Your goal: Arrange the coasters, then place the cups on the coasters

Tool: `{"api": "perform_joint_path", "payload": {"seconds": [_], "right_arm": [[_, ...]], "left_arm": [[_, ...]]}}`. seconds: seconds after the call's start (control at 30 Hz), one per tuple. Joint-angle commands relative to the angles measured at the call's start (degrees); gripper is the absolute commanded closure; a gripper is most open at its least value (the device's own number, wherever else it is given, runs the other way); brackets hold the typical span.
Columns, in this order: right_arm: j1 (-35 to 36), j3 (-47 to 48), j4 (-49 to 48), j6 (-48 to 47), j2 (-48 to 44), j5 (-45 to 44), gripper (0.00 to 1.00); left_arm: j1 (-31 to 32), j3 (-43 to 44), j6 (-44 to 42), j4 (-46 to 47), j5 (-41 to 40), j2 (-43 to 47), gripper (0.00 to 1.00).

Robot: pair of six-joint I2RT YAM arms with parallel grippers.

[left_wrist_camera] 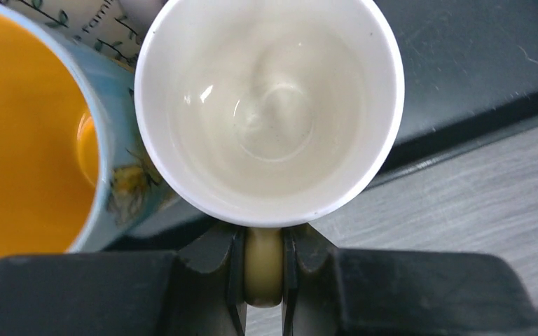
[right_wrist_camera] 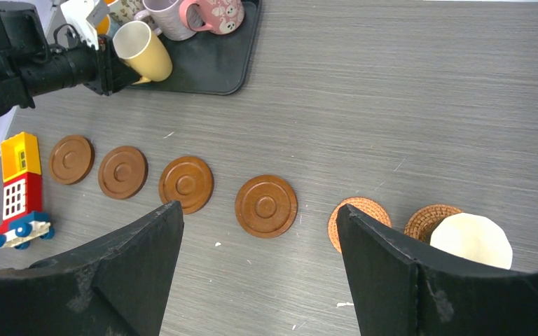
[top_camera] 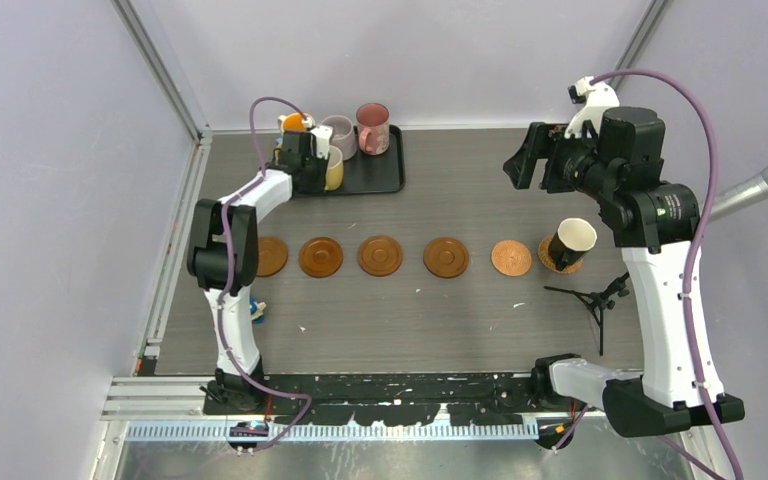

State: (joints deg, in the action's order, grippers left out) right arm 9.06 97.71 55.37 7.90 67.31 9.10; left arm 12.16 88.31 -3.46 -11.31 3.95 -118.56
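Mug: cream-yellow mug (left_wrist_camera: 270, 112), glossy white inside, at the black tray (top_camera: 380, 175), far left, beside the blue patterned mug (left_wrist_camera: 35, 133) | left gripper (left_wrist_camera: 263, 241): I reached far over the tray and had its handle clamped | right gripper (right_wrist_camera: 259, 213): jaws wide, holding nothing, raised at far right above the black mug (top_camera: 572, 242).

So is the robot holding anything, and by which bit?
The left gripper pinches the cream-yellow ceramic mug by its handle. The right gripper is open and holds nothing.
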Motion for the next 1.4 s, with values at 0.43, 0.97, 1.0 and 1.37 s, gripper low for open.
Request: {"api": "perform_joint_path", "payload": {"seconds": [0.43, 0.97, 1.0, 1.37], "right_arm": [[0.3, 0.1, -1.3, -0.6, -3.7, -0.6, 0.15], [0.2, -0.7, -2.9, 2.3, -4.3, -1.6, 0.15], [0.2, -0.8, -2.9, 2.3, -4.3, -1.5, 0.15], [0.2, -0.8, -3.2, 2.4, -5.6, -2.6, 0.15]], "left_arm": [[14.8, -9.6, 0.0, 18.2, 1.0, 17.1, 1.00], [47.8, -0.6, 11.6, 11.6, -23.5, 13.9, 1.00], [48.7, 0.4, 12.0, 11.4, -23.9, 12.9, 1.00], [54.2, 10.7, 12.9, 11.6, -24.9, 1.7, 1.00]]}}
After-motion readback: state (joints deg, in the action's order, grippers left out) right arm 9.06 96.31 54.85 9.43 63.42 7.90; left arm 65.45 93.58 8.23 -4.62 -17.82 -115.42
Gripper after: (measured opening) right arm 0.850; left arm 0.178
